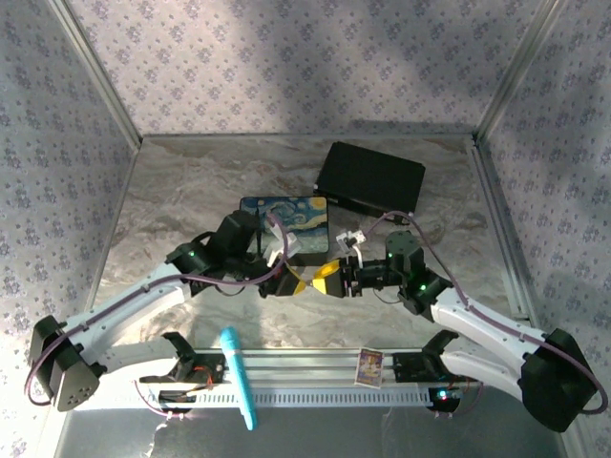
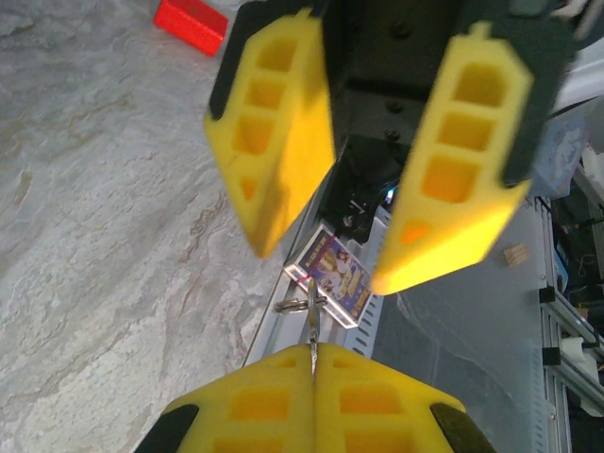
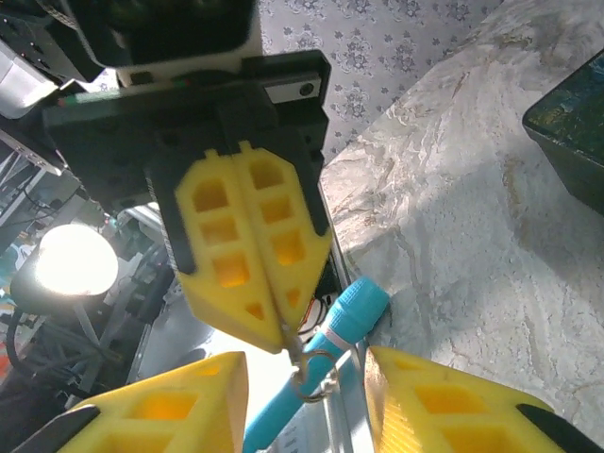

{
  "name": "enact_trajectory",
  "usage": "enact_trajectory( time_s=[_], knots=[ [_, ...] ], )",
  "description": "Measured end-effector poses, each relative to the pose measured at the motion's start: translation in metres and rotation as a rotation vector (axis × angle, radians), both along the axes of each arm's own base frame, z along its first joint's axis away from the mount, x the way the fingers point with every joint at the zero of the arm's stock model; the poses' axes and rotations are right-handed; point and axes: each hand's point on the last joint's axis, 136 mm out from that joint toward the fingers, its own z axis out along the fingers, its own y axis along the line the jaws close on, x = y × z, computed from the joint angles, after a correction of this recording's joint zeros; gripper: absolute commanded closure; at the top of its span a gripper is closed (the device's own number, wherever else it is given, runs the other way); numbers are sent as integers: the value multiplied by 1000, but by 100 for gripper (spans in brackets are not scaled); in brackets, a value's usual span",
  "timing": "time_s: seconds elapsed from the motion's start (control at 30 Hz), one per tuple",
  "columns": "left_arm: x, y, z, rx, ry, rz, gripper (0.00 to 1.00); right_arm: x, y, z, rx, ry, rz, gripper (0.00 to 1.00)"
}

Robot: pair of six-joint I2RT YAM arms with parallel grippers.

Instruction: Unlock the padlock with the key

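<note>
Near edge: a teal pen (image 1: 239, 377) and a small picture card (image 1: 369, 365) lie on the rail between the arm bases.
Left gripper (image 2: 313, 354): fingers pressed flat together, pinching the key (image 2: 312, 326) at their very tips, raised above the table (image 1: 191, 191) mid-scene.
Key: a thin silvery blade seen edge-on, with a small ring beside it. It pokes out of the left tips toward the right arm and sits in the gap between the right fingers, apparently touching neither.
Right gripper (image 2: 326, 267): meets the left one tip to tip, jaws moderately apart, straddling the key and gripping nothing.
Padlock: hidden or too small to place; I cannot tell where it is.
Around: a painted box (image 1: 284, 224) lies just beyond the grippers, a black box (image 1: 370, 179) farther off to the right, and a red block (image 2: 192, 24) on the table.
Done: the key is off the table and firmly held.
Left: by my reading this is a handover or regrip of the key. Inserting it, turning it and freeing the shackle all remain, so the task looks early.
</note>
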Motion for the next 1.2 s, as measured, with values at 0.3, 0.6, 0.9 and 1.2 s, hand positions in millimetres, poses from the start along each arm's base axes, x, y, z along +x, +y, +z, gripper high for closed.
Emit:
enact_trajectory(
  time_s=[0.3, 0.6, 0.9, 1.2],
  knots=[
    [-3, 0, 3, -31, 0, -12, 100, -5, 3, 1, 0, -1, 18, 74],
    [-3, -1, 5, -43, -1, -5, 100, -8, 8, 1, -2, 1, 36, 73],
    [-1, -1, 5, -49, 1, 3, 100, -8, 10, 2, -1, 1, 38, 89],
    [-2, -1, 5, -55, 0, 1, 100, -5, 11, 2, 1, -6, 21, 71]
  ],
)
